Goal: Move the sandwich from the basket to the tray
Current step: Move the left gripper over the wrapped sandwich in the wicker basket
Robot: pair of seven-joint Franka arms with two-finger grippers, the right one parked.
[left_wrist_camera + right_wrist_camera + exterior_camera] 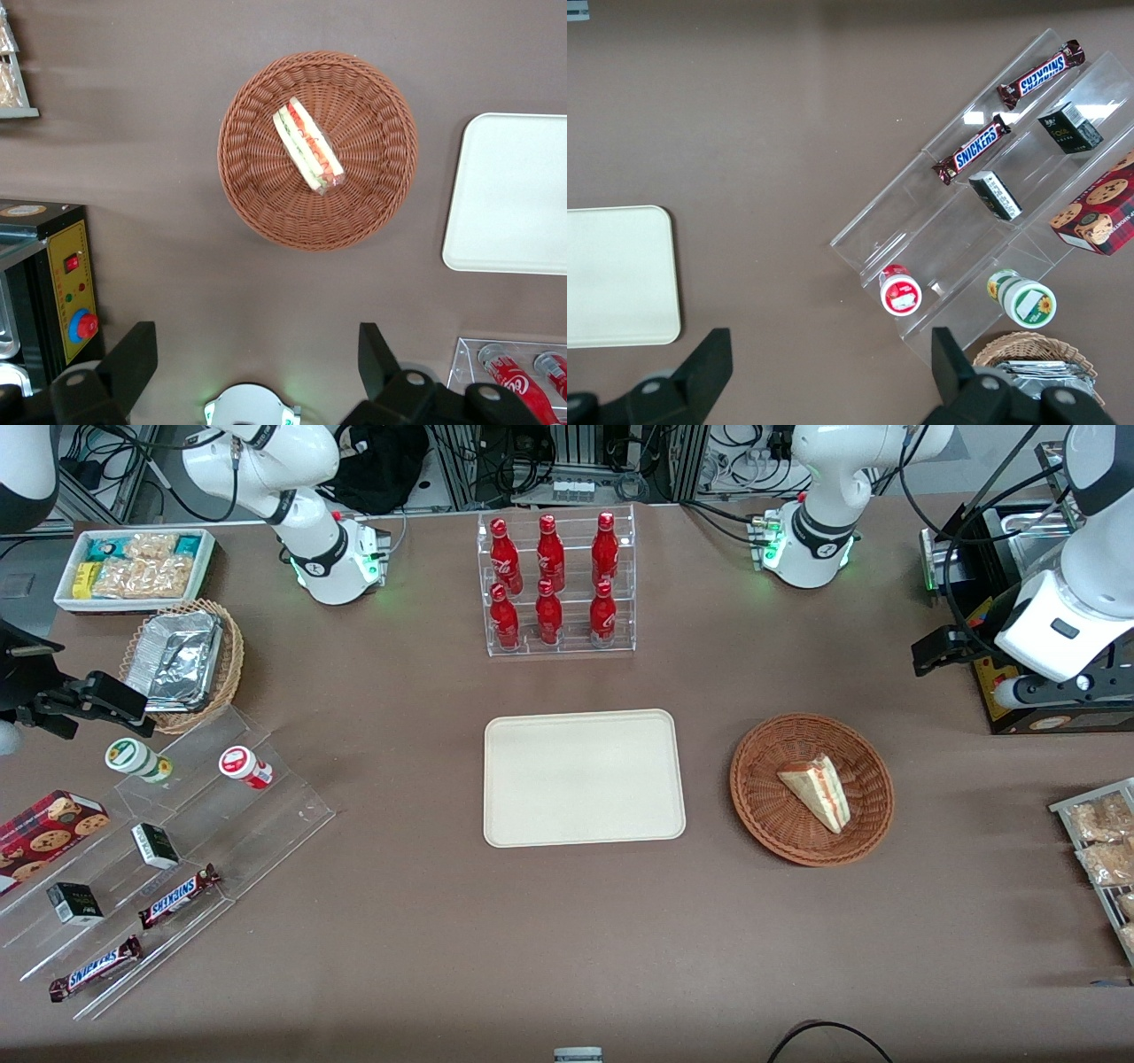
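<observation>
Task not yet begun: the sandwich lies in the basket beside the bare tray, while the end effector, fingers spread wide and holding nothing, hangs high above the counter, clear of the basket.

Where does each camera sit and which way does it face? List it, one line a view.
Front view: high, facing both arms across the table; gripper raised, fingers visible.
Left wrist view: straight down on sandwich in basket; open fingertips show.
Right wrist view: down on Snickers bars.
All share the tray.
</observation>
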